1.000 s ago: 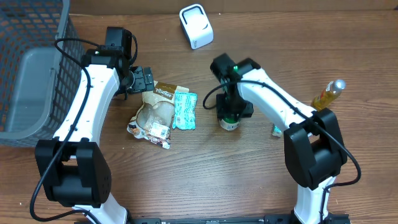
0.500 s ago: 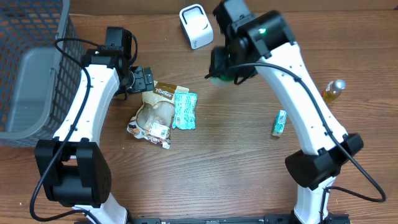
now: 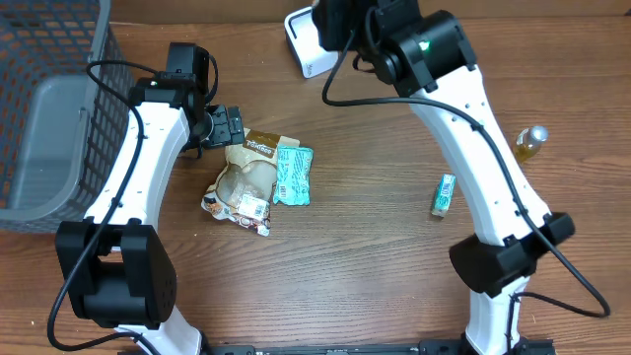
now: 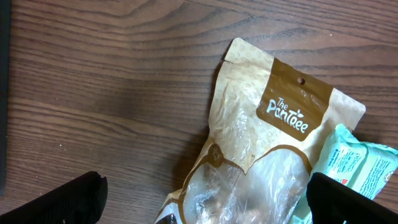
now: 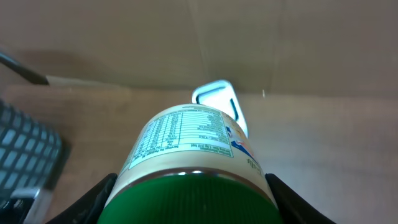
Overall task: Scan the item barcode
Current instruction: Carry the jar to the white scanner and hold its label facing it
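A: What's on the counter, biggest first?

B: A wire basket at the far left with a grey tub in it. Then the 2 white arms. Between them lies a brown-and-clear snack pouch printed "The Pantree", and a teal packet touches its right edge.

A: And the left pincer?

B: Spread wide with nothing in it, just beside the pouch's upper left corner.

A: The right pincer?

B: Up at the far edge, pinching a jar near its green lid, with 1 finger on each flank. The nutrition panel on its white label faces the wrist camera.

A: Where's the jar relative to the scanner?

B: The white scanner stands at the far edge. In the wrist view it shows just past the jar's base. From overhead the arm covers the jar, so I can't tell whether they touch.

A: Smaller things?

B: A bottle of yellow liquid lies far right. A small teal tube lies well apart from the pouch.
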### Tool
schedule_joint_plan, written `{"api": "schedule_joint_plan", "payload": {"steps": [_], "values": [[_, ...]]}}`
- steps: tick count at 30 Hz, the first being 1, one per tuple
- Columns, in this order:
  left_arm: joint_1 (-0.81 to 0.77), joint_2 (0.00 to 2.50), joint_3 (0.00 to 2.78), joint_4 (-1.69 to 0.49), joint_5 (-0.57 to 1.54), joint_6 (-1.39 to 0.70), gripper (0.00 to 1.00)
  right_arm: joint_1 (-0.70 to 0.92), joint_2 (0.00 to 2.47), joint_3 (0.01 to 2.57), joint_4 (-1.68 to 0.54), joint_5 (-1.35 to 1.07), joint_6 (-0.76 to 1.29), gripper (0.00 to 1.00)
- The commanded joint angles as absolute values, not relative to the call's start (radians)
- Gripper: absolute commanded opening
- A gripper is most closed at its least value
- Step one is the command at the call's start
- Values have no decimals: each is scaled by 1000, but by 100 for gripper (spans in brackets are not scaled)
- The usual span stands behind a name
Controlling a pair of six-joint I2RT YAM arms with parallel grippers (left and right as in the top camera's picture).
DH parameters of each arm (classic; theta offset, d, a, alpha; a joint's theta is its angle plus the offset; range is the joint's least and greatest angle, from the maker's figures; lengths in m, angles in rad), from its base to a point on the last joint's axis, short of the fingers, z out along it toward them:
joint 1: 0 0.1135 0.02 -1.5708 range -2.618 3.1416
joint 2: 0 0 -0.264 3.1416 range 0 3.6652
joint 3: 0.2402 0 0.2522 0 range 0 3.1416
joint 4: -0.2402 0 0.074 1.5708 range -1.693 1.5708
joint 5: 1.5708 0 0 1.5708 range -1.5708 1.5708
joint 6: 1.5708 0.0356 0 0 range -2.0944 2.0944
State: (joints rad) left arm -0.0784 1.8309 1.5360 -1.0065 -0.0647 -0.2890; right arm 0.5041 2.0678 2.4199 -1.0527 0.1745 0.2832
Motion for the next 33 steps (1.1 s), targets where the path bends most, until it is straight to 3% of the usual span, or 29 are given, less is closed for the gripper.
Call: {"api": "schedule_joint_plan", "payload": {"steps": [1,21,33], "values": [[-79,1823,1547,-1006,-70,-292,100,497,2143,2434,-985,222,164,17],[-79,1823,1547,-1006,-70,-292,100,442,2500,2428,-439,224,125,17],[-79,1823,1547,-1006,-70,-292,100,442,2595,2428,-299,224,125,16]]}}
